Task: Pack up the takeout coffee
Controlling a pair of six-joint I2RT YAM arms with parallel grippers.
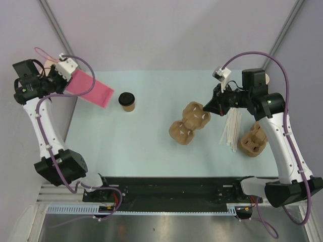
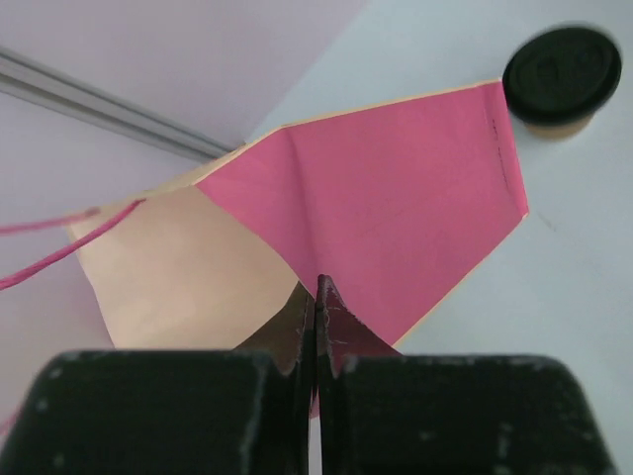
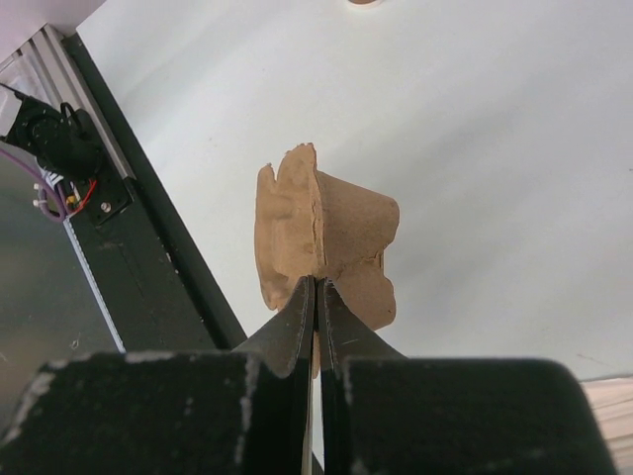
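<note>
The takeout coffee (image 1: 127,101), a small tan cup under a round black lid, stands upright on the table (image 1: 151,151), toward its far left side. It is just beside the nearest corner of a pink paper bag (image 1: 90,88), and nothing holds it. The bag is held slanted in the air, its other end reaching past the table's left edge. There the left jaws are pressed fully together on a fold of the pink paper, near the bag's tan inner side. The bag's thin pink cord handles (image 2: 59,247) trail off to the left.

Across the table, the right jaws are likewise closed tight, pinching the rim of a brown moulded-pulp cup carrier (image 1: 191,122) right of centre. I cannot tell whether that carrier touches the table. A second carrier (image 1: 254,141) sits further right, beside the right arm. A bundle of white sticks (image 1: 232,131) lies between the two carriers.
</note>
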